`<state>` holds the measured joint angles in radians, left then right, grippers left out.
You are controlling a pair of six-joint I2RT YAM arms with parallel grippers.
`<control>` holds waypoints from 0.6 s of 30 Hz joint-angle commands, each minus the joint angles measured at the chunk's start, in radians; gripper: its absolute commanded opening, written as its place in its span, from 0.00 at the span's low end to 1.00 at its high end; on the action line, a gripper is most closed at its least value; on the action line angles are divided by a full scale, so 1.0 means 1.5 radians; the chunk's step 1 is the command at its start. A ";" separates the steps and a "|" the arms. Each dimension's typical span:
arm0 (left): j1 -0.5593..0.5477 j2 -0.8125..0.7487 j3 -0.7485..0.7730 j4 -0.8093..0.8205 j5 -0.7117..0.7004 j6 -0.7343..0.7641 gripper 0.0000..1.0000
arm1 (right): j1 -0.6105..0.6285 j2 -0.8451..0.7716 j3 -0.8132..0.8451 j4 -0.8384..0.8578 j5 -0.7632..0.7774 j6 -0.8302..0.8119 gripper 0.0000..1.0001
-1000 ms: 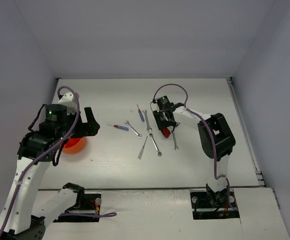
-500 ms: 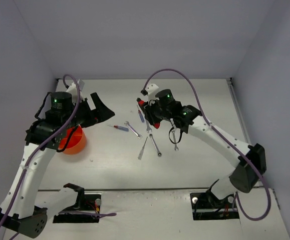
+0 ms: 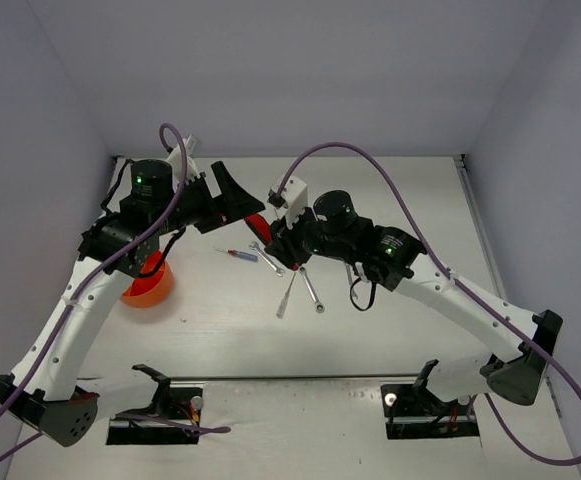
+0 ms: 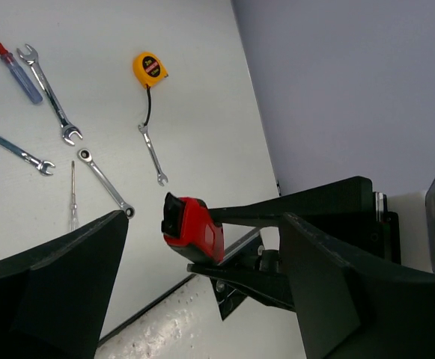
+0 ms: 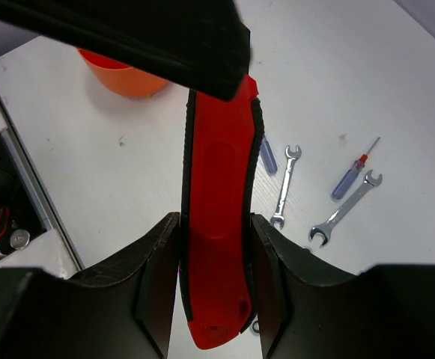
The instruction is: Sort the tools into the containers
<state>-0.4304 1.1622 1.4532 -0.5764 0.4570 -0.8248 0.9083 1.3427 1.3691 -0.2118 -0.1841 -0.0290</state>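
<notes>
My right gripper [image 3: 273, 232] is shut on the red-and-black knife-like tool [image 3: 258, 225] and holds it above the table; its jaws clamp the tool's sides [image 5: 217, 224]. My left gripper [image 3: 232, 192] is open, right beside the tool's far end. In the left wrist view the tool [image 4: 193, 228] shows between my spread fingers [image 4: 60, 284], untouched. The orange-red tub [image 3: 148, 287] stands at the left under my left arm. Thin silver wrenches [image 3: 310, 285] and a blue-and-red screwdriver [image 3: 242, 255] lie mid-table. The yellow tape measure [image 4: 150, 69] lies beyond them.
More wrenches [image 5: 284, 187] and small screwdrivers [image 5: 348, 179] lie scattered below the held tool. The tub also shows in the right wrist view [image 5: 123, 75]. One left finger [image 5: 127, 37] crosses the top of that view. Grey walls enclose the table.
My right gripper has carried the knife-like tool up and to the left, away from the pile. My left gripper has risen from above the tub and swung right to meet it.
</notes>
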 commanded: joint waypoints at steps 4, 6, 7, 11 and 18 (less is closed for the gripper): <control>-0.005 -0.004 0.017 0.032 0.036 -0.004 0.73 | 0.032 -0.039 0.017 0.044 0.002 0.002 0.00; -0.006 0.001 0.017 0.018 0.047 -0.002 0.71 | 0.039 -0.042 0.012 0.044 0.007 0.002 0.00; -0.005 0.002 0.017 0.012 0.055 0.000 0.70 | 0.041 -0.045 0.009 0.045 0.010 0.002 0.00; -0.005 0.006 0.005 0.001 0.077 0.003 0.68 | 0.045 -0.051 -0.001 0.045 0.021 0.002 0.00; -0.006 0.007 -0.019 -0.002 0.116 0.009 0.58 | 0.049 -0.047 -0.013 0.045 0.020 0.002 0.00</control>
<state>-0.4320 1.1808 1.4228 -0.6166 0.5771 -0.8226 0.9707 1.3029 1.3530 -0.2134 -0.1671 -0.0277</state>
